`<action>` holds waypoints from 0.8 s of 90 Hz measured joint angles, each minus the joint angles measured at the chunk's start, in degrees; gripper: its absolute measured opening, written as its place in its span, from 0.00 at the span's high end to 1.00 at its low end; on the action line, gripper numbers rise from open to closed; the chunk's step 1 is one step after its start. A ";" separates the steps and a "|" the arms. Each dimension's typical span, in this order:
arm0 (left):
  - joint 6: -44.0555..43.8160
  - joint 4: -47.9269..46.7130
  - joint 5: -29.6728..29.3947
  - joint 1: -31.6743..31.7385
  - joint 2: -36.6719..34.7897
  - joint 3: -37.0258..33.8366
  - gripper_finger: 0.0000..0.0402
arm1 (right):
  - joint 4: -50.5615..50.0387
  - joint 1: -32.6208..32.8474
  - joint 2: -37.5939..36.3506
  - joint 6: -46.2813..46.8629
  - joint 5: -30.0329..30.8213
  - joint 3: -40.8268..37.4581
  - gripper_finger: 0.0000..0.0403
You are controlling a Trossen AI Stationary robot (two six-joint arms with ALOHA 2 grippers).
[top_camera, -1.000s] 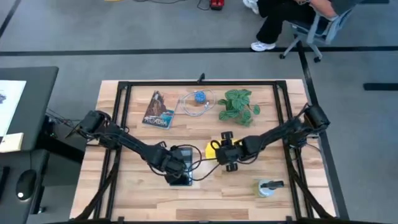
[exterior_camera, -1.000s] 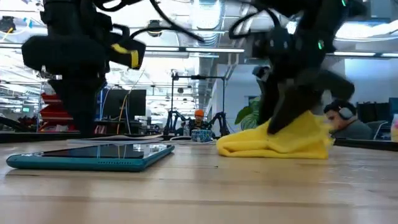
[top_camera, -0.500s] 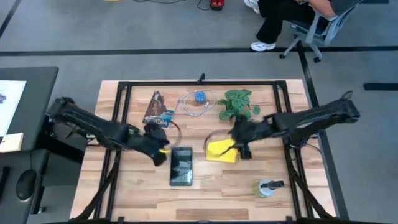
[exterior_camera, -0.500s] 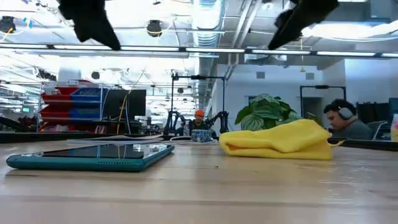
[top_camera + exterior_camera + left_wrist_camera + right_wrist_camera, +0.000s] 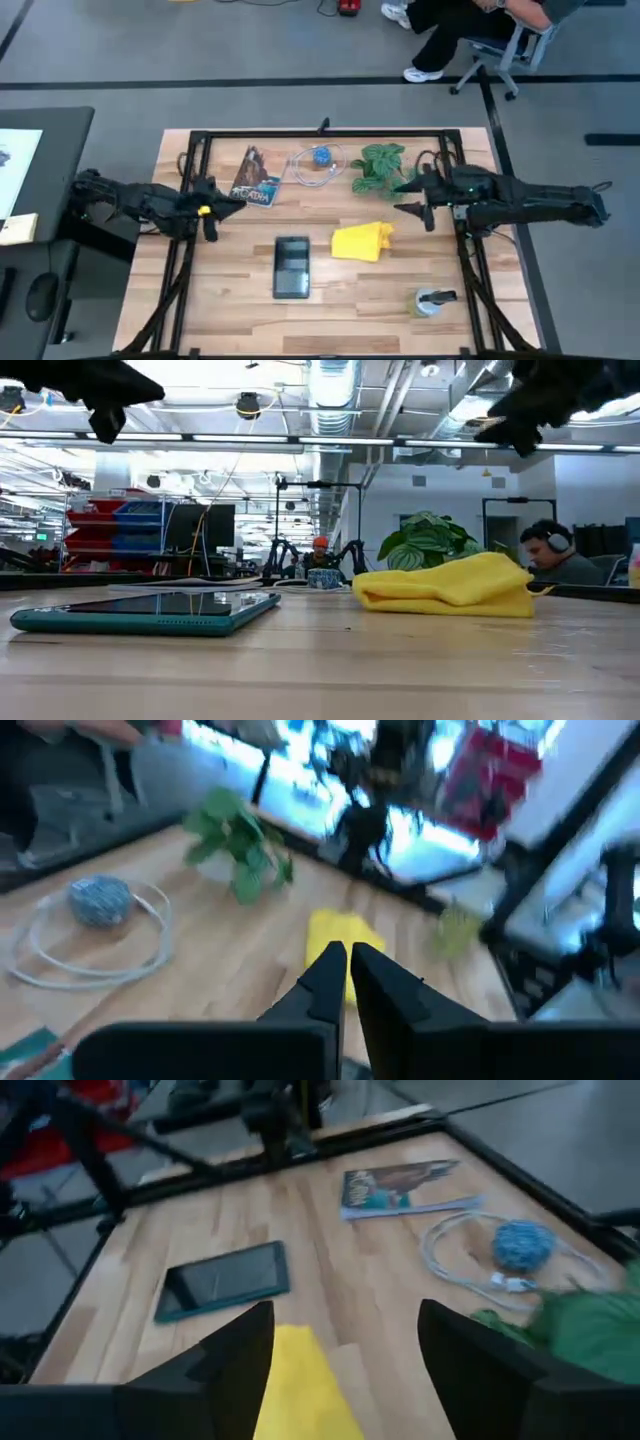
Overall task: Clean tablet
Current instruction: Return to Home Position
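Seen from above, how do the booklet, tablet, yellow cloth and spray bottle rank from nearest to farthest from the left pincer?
From the left pincer:
1. Booklet, right beside it.
2. Tablet, near the table's middle.
3. Yellow cloth, right of the tablet.
4. Spray bottle, lying far off on the right side.

I see both arms as near-black, slender, jointed tubes. The left arm (image 5: pixel 140 197) carries a small yellow mark (image 5: pixel 204 210) close behind its gripper. The right arm (image 5: pixel 530 200) thickens into a blocky wrist section, with a thin dark cable (image 5: pixel 432 159) looping above it. In the left wrist view, the left gripper (image 5: pixel 347 952) has two matte black fingers (image 5: pixel 325 985) tapering to narrow tips, mounted on a wide black crossbar (image 5: pixel 200 1050). In the right wrist view, the right gripper (image 5: pixel 345 1310) has broad, flat black fingers with angled edges.
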 joint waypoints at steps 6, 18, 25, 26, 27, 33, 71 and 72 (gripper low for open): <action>1.12 0.87 1.95 2.15 -2.88 -1.27 1.00 | 1.05 -2.28 -3.70 1.45 -2.47 -2.70 0.45; 2.68 2.19 9.36 6.73 -6.82 -3.05 1.00 | 4.37 -6.18 -10.28 5.88 -7.33 -7.29 0.47; 3.45 2.20 11.31 9.23 -8.03 -3.65 1.00 | 6.05 -7.76 -13.20 8.39 -10.22 -9.54 0.48; 3.83 2.22 11.66 9.55 -8.08 -3.75 1.00 | 6.10 -7.93 -13.56 8.61 -10.59 -9.83 0.48; 4.24 2.32 12.05 9.86 -8.10 -3.85 1.00 | 6.04 -8.10 -13.90 8.85 -10.97 -10.12 0.48; 7.12 5.20 15.22 11.56 -8.10 -4.76 1.00 | 7.48 -8.82 -15.68 10.32 -12.21 -11.74 0.49; 14.00 22.32 29.25 17.95 -8.10 -15.78 1.00 | 25.80 -9.15 -22.71 17.12 -14.77 -25.78 0.50; 14.16 22.89 29.47 18.05 -8.10 -16.04 1.00 | 26.31 -9.14 -22.81 17.14 -14.77 -26.15 0.50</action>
